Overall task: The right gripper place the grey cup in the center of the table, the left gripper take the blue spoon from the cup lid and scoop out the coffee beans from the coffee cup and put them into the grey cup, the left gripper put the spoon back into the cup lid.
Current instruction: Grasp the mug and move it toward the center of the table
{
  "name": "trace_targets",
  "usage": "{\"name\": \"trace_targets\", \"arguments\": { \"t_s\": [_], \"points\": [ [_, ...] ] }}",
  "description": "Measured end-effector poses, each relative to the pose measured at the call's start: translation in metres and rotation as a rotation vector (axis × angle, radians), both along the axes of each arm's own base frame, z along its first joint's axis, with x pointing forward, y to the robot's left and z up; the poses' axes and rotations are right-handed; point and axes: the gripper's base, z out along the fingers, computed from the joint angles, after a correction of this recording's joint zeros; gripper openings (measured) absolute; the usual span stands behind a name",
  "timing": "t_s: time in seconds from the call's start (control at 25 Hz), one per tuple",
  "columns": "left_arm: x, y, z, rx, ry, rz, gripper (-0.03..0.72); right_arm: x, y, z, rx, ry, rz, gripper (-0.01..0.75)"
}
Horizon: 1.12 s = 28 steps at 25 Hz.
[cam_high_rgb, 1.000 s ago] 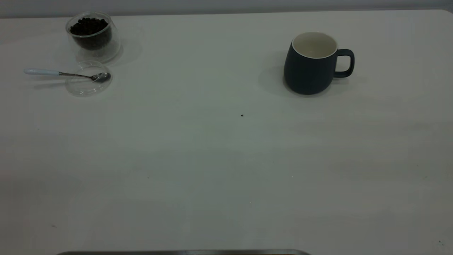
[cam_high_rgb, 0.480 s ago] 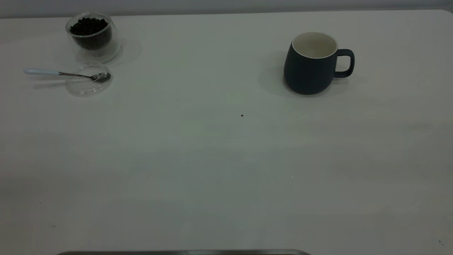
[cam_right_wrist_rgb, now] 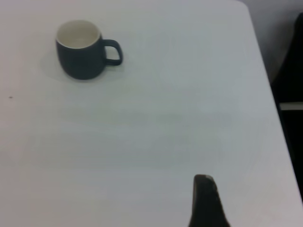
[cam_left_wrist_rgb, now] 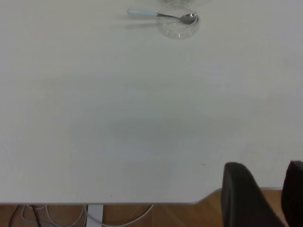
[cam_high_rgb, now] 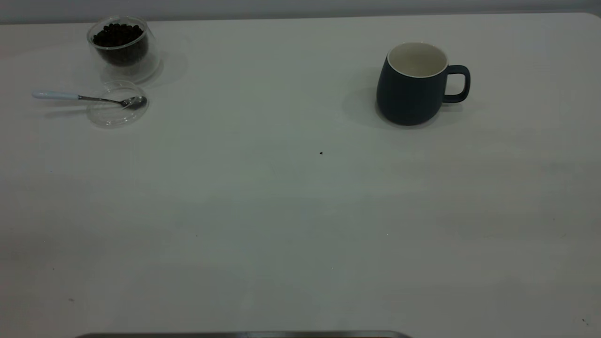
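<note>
The grey cup (cam_high_rgb: 413, 87) stands upright and empty at the table's back right, handle pointing right; the right wrist view also shows the grey cup (cam_right_wrist_rgb: 83, 49). At the back left is the coffee cup (cam_high_rgb: 123, 47), with coffee beans (cam_high_rgb: 117, 34) inside. Just in front of it lies the cup lid (cam_high_rgb: 117, 105), with the blue spoon (cam_high_rgb: 84, 98) resting across it, bowl in the lid and handle pointing left. My left gripper (cam_left_wrist_rgb: 265, 165) hangs open over the table's near edge, far from the spoon (cam_left_wrist_rgb: 161, 15). My right gripper (cam_right_wrist_rgb: 204, 189) is far from the cup. Neither gripper appears in the exterior view.
A tiny dark speck (cam_high_rgb: 321, 152) marks the table (cam_high_rgb: 300, 211) near its middle. A dark metal strip (cam_high_rgb: 244, 334) runs along the front edge. The left wrist view shows wood floor and cables (cam_left_wrist_rgb: 118, 215) beyond the table edge. A dark object (cam_right_wrist_rgb: 291, 61) stands beside the table's right edge.
</note>
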Motion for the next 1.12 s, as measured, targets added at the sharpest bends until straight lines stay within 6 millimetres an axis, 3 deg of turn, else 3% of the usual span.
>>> {"name": "trace_targets", "arguments": {
  "t_s": [0.16, 0.28, 0.32, 0.4, 0.64, 0.88, 1.12],
  "points": [
    [0.0, 0.0, 0.0, 0.0, 0.0, 0.0, 0.28, 0.0, 0.0, 0.003, 0.002, -0.014, 0.002, 0.459],
    [0.0, 0.0, 0.0, 0.0, 0.0, 0.0, 0.28, 0.011, 0.0, 0.017, -0.002, -0.023, 0.001, 0.459],
    [0.0, 0.0, 0.0, 0.0, 0.0, 0.0, 0.28, 0.025, -0.001, 0.027, -0.017, 0.017, 0.01, 0.459],
    [0.0, 0.0, 0.0, 0.0, 0.0, 0.0, 0.28, 0.033, -0.001, 0.031, -0.033, 0.033, 0.02, 0.459],
    [0.0, 0.0, 0.0, 0.0, 0.0, 0.0, 0.28, 0.106, -0.004, 0.041, -0.118, 0.185, 0.084, 0.459],
    [0.0, 0.0, 0.0, 0.0, 0.0, 0.0, 0.28, 0.174, -0.006, 0.016, -0.257, 0.307, 0.222, 0.459],
    [0.0, 0.0, 0.0, 0.0, 0.0, 0.0, 0.28, 0.229, -0.007, -0.015, -0.34, 0.433, 0.342, 0.459]
  ]
}}
